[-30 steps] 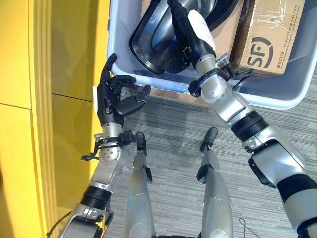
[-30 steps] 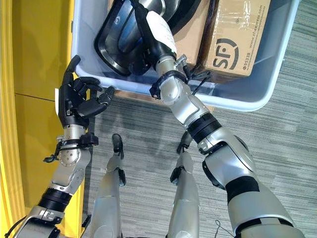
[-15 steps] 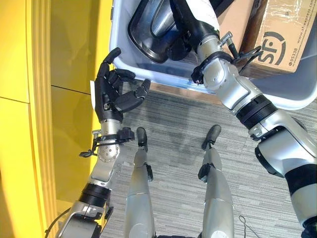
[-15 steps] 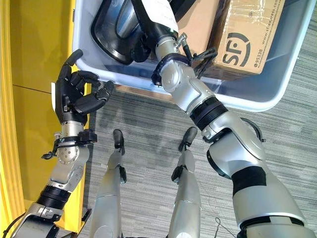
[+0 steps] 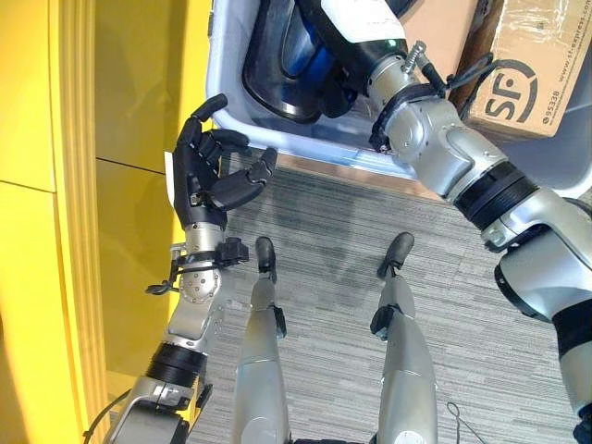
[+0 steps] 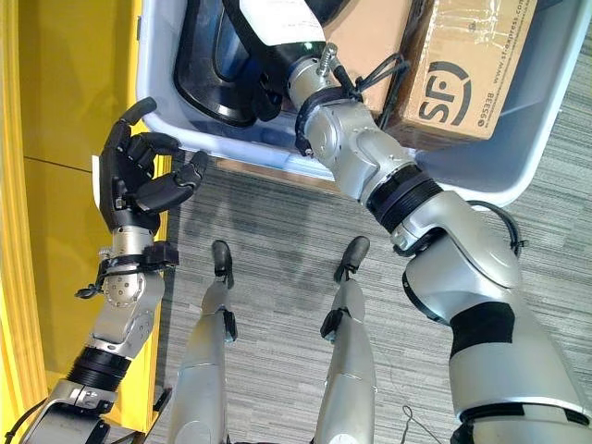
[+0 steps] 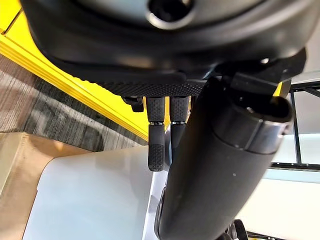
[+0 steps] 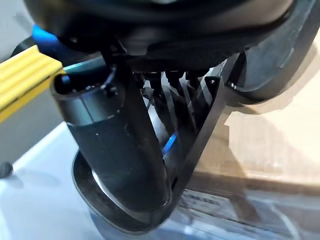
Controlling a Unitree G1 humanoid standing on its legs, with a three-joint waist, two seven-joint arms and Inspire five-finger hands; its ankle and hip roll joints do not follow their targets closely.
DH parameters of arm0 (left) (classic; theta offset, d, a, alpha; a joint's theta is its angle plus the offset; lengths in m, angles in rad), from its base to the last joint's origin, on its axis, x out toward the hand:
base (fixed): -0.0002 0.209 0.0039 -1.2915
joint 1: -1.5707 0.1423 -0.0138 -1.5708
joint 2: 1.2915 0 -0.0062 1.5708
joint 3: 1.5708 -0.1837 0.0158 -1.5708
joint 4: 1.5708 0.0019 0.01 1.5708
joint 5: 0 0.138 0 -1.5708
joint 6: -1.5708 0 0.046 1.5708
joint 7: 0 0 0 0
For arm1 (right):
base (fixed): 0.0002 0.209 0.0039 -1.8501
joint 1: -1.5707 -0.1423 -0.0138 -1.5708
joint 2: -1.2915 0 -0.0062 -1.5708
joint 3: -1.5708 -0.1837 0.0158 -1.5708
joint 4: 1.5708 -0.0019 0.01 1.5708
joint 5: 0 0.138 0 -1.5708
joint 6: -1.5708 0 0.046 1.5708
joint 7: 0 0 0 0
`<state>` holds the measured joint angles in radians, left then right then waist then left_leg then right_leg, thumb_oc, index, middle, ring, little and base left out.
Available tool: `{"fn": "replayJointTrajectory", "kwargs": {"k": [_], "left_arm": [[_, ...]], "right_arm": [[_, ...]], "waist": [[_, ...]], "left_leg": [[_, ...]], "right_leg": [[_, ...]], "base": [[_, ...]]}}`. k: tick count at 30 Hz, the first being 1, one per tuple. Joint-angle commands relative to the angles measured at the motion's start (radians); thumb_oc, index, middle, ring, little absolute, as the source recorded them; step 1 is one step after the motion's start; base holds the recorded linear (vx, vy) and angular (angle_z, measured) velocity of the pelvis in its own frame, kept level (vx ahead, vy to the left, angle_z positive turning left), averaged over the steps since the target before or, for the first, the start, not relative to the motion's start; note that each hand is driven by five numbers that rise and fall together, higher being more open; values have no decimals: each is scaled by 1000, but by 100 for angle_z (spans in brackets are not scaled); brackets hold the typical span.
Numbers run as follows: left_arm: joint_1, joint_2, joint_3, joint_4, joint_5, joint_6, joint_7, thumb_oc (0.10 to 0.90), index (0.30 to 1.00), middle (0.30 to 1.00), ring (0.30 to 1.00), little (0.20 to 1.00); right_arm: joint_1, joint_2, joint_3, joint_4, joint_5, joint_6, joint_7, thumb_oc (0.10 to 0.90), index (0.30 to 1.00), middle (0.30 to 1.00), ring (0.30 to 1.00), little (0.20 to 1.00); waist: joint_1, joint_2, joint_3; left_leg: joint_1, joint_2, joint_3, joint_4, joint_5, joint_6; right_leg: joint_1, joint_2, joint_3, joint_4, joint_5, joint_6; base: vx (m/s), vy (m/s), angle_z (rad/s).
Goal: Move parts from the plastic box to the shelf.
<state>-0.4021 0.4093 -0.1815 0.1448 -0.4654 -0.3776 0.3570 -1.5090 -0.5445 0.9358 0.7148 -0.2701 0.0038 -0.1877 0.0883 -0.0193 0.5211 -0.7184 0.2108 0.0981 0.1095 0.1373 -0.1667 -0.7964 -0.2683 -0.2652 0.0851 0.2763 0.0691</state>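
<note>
The pale blue-grey plastic box point(image 5: 518, 176) stands on a brown cardboard carton on the grey carpeted floor point(image 5: 324, 240), its near wall toward the robot and a yellow panel point(image 5: 102, 185) along the robot's left side. Inside the box lie a glossy black moulded part point(image 6: 199, 79) with a dark frame-like rim, toward the box's left end, and a brown cardboard carton point(image 6: 467, 69) toward its right end, with another stretch of cardboard between the two. The right hand point(image 5: 356, 23) reaches over the near wall into the box and sits against the black part; in the right wrist view its fingers point(image 8: 172, 95) pass through the opening of the part's rim while the thumb point(image 8: 112, 150) lies on the other side of that rim — the hand is open around the edge of the black part, which remains within the box. The left hand point(image 5: 208, 176) is held in the air just outside the box's near left corner, close to the wall but apart from it; its fingers are curled inward toward the palm with the thumb bent across toward them, and nothing lies between them. In the left wrist view the curled fingers point(image 7: 156, 145) show above the pale box wall — with the yellow panel beyond.
</note>
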Motion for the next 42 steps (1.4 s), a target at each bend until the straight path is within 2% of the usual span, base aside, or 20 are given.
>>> {"fn": "replayJointTrajectory", "kwargs": {"k": [1,5,8,21,42], "left_arm": [[171,16,-16,18,-39,62,-7,900,1000,1000,1000,1000],[182,21,-5,10,-39,60,-19,900,1000,1000,1000,1000],[194,22,10,12,-37,57,-30,900,1000,1000,1000,1000],[226,29,31,11,-43,54,-60,900,1000,1000,1000,1000],[254,44,32,4,-68,42,-84,900,1000,1000,1000,1000]], "right_arm": [[-108,-95,75,40,-76,4,38,900,1000,1000,1000,1000],[-119,-139,124,22,-119,-3,67,900,1000,1000,1000,1000],[-133,-211,176,-10,-165,-16,101,900,1000,1000,1000,1000],[-208,-352,269,-60,-208,-42,141,900,1000,1000,1000,1000],[-402,-415,442,112,-251,-31,105,900,1000,1000,1000,1000]], "waist": [[8,-19,-1],[6,-24,-1],[4,-30,-1],[3,-39,-1],[10,-47,-1]], "left_leg": [[78,13,80,-89,21,11],[81,15,80,-90,21,10],[86,18,77,-91,22,7],[100,22,76,-99,24,5],[118,17,77,-104,23,3]], "right_leg": [[60,-67,109,183,-157,129],[63,-67,106,184,-158,129],[66,-66,103,187,-158,131],[75,-67,99,182,-153,134],[98,-65,96,174,-149,138]], "base": [[0,0,0],[0,0,0],[0,0,0],[0,0,0],[3,0,0]]}}
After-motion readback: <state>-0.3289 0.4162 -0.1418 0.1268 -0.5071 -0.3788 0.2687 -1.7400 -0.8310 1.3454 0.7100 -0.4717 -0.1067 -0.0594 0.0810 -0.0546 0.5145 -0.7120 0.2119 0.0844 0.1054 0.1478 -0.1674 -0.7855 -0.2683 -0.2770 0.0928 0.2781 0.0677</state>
